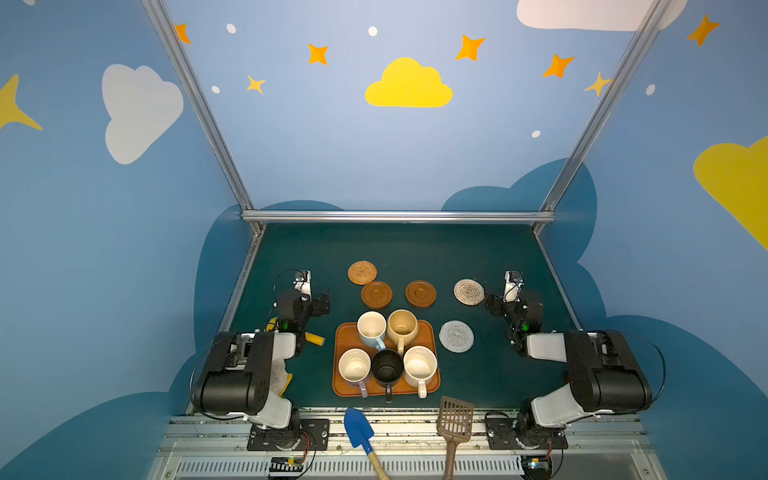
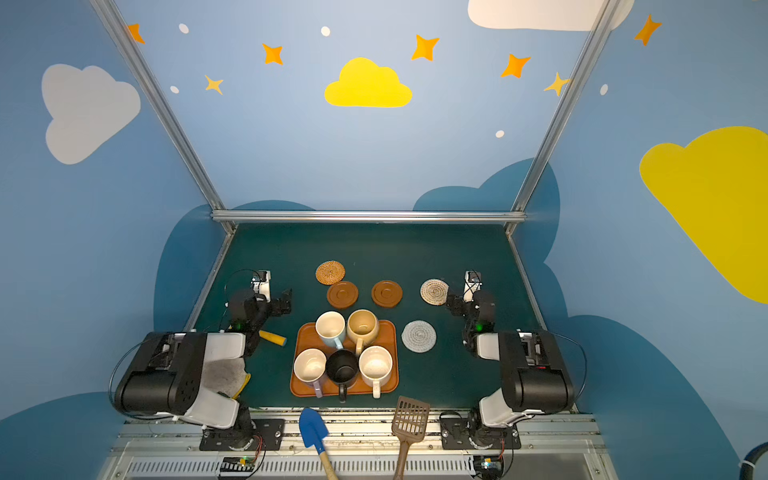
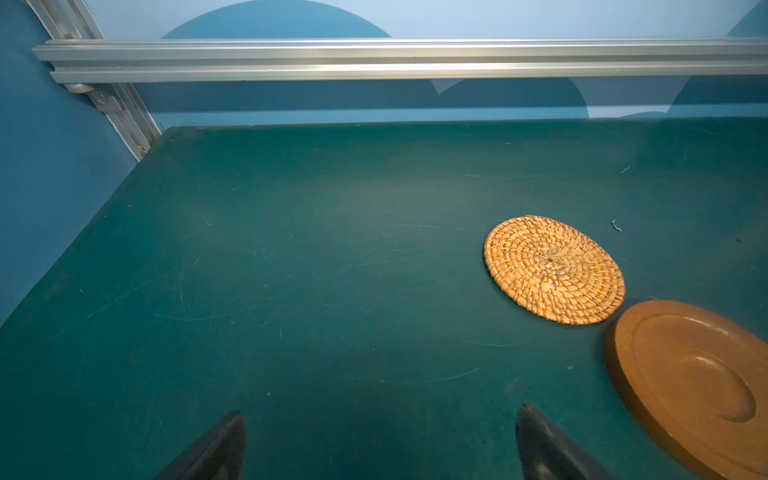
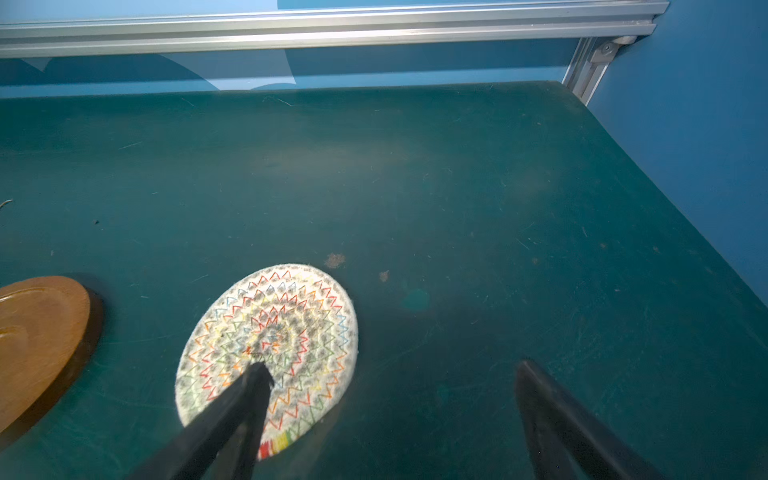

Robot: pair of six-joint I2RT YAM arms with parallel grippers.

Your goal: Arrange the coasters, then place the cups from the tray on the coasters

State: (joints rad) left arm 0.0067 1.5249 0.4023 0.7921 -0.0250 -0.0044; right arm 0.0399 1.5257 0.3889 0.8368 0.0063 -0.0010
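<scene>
Stretching between cloud-painted walls [image 1: 374,158], scuffed green tabletop [image 1: 415,249], left end effector [image 3: 380,413] spread, right end effector [image 4: 390,366] spread

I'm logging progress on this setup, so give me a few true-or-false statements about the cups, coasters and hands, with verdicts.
1. The black cup stands on the tray. True.
2. The grey-white coaster carries a cup. False: nothing stands on it; it lies right of the tray.
3. The right hand is open, one finger over the beige rope coaster. True.
4. The left hand is shut on the woven coaster. False: it is open and empty; the coaster lies apart from it.
</scene>
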